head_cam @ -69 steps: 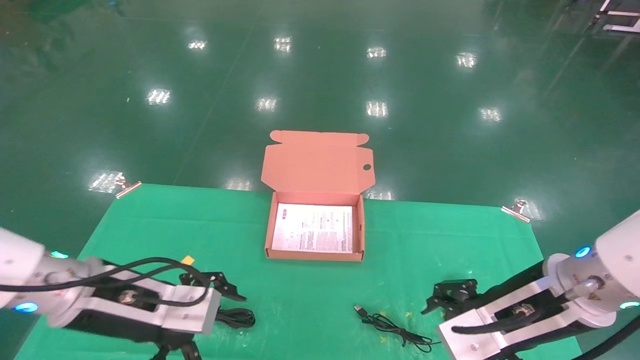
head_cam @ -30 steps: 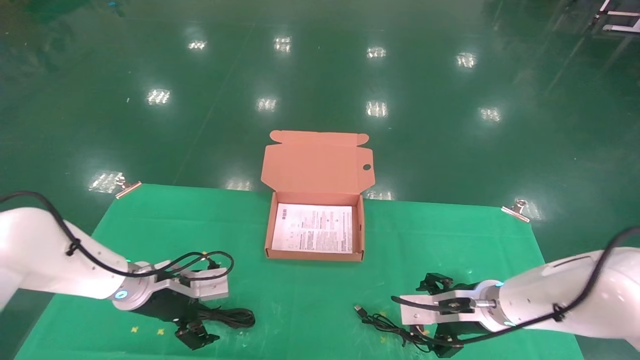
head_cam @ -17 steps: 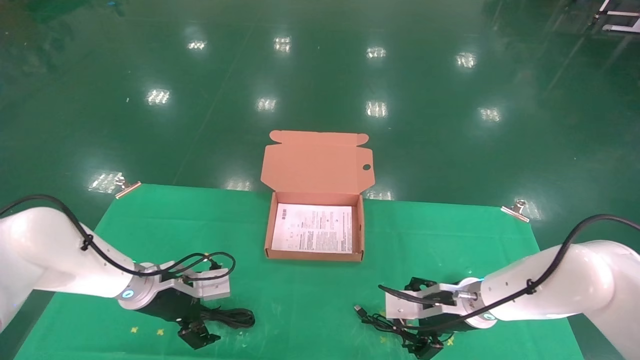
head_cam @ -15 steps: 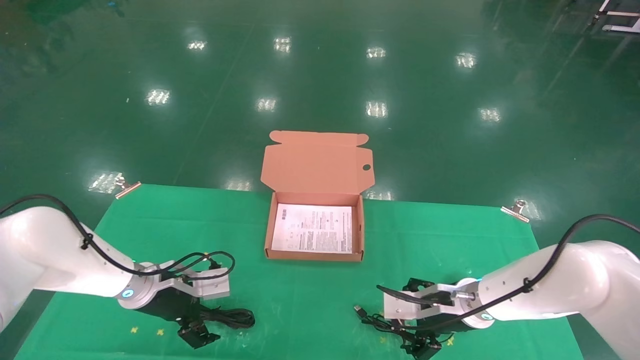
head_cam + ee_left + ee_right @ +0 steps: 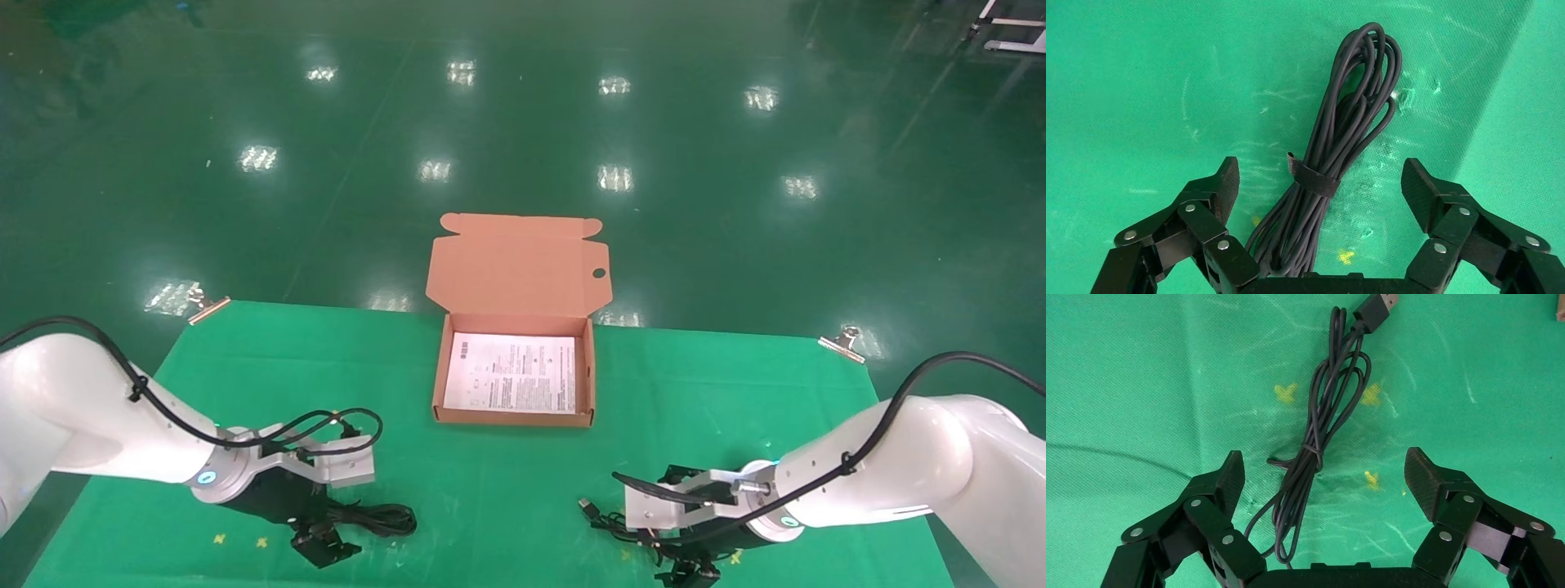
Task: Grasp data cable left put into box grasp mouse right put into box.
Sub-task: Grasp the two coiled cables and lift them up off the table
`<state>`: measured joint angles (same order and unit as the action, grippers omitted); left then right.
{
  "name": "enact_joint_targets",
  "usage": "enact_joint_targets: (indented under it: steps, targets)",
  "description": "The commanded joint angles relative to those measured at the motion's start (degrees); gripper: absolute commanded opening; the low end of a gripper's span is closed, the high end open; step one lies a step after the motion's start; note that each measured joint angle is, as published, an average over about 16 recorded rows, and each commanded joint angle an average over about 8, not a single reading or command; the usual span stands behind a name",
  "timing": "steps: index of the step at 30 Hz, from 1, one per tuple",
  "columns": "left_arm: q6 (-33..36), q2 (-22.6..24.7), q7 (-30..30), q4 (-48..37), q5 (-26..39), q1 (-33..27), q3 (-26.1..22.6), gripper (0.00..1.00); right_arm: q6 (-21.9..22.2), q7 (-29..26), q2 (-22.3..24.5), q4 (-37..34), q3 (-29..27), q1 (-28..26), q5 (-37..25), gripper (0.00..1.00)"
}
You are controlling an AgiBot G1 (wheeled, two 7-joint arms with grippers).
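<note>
Near the desk's front edge, the left gripper stands wide astride the data cable and the right gripper wide over the mouse's cord, the mouse itself hidden, so either can lift toward the open box at the far edge.

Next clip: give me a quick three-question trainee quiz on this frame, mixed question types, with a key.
1. True or false: the box already holds the data cable.
2. Multiple choice: the left gripper is A) open with its fingers either side of the data cable, B) shut on the cable, C) over the box.
3. Fill in: the cord under the open right gripper ends in a ____ plug.

Key: 1 false, it lies on the green mat; 2 A; 3 USB.
</note>
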<state>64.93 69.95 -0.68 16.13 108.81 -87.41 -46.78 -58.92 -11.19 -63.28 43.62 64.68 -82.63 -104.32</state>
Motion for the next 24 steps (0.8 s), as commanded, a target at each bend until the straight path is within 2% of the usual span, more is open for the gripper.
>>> enact_joint_targets:
  steps: [1,24]
  targets:
    - [0.01,-0.05,0.08,0.22,0.01,0.03,0.00,0.00,-0.01,-0.05,0.10,0.23,0.00,-0.01,-0.01,0.00]
    - [0.05,-0.21,0.34,0.98,0.15,0.24,-0.07,0.00,0.02,-0.22,0.47,1.03,-0.06,0.04,-0.06,0.00]
